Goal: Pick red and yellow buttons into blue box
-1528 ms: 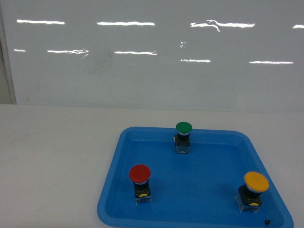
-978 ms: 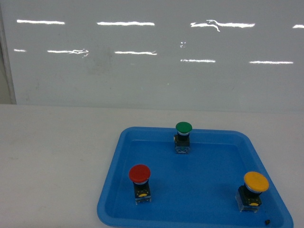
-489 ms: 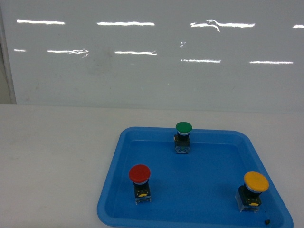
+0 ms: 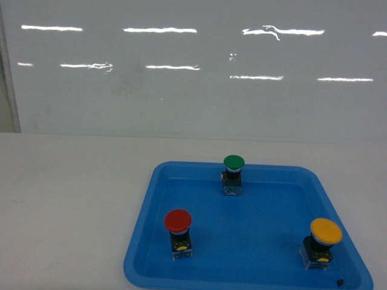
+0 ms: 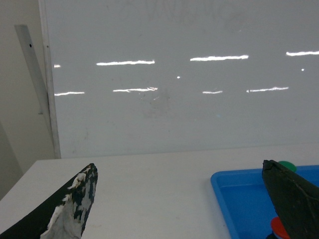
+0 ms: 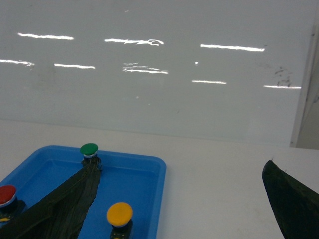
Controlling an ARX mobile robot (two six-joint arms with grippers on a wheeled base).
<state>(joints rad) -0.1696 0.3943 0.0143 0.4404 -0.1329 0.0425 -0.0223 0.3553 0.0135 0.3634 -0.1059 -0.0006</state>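
Observation:
The red button (image 4: 178, 231) stands front left in a shallow blue tray (image 4: 145, 235), and the yellow button (image 4: 325, 241) stands front right. Neither gripper shows in the head view. My left gripper (image 5: 179, 167) is open over bare table left of the tray (image 5: 222, 184); a sliver of the red button (image 5: 275, 229) peeks beside its right finger (image 5: 294, 199). My right gripper (image 6: 182, 164) is open above the tray's right rim (image 6: 160, 184), with the yellow button (image 6: 119, 214) and red button (image 6: 7, 194) to its left. The blue box is in view.
A green button (image 4: 233, 173) stands at the tray's back middle, also seen as the green cap (image 6: 89, 149). A glossy white wall (image 4: 193, 90) rises behind the table. A small black speck (image 4: 340, 281) lies on the tray's front right rim. White tabletop (image 4: 66, 199) extends to the left.

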